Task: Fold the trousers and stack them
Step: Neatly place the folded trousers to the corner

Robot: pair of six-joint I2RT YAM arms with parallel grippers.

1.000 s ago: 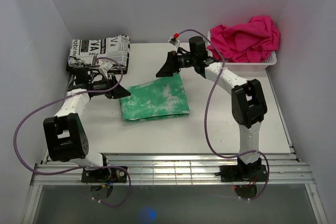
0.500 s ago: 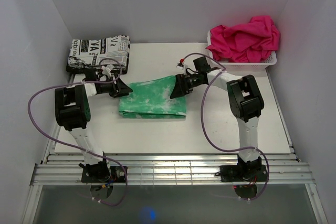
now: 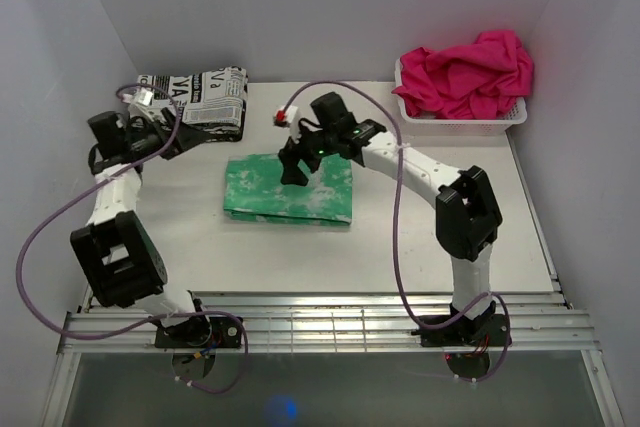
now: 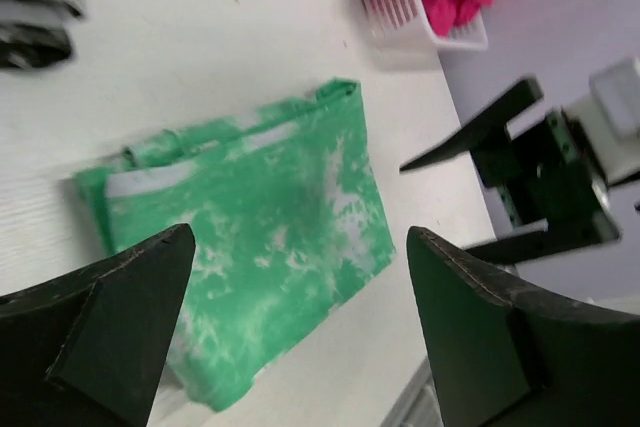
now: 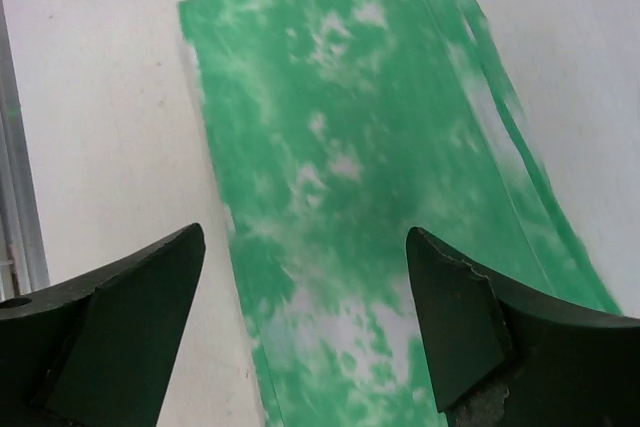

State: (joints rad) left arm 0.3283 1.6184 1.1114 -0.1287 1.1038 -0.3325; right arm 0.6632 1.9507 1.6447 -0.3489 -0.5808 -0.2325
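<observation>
L end effector (image 4: pixel 300 237), near the newsprint cloth (image 3: pixel 195 97) at the bench's (image 3: pixel 400 237) far-left, is gaping wide w/ nothing in it. Folded trousers (image 3: pixel 290 197) are lying flat mid-bench. R end effector (image 5: pixel 305 235) is hanging over them, likewise spread wide & gripping nothing.

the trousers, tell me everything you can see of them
The trousers are soft mint-green cloth with white tie-dye blotches, folded into a flat, roughly rectangular bundle. They lie on the white table near its middle, with layered edges showing along one side. The right gripper hangs open over them, not gripping; it is not touching them.
</observation>
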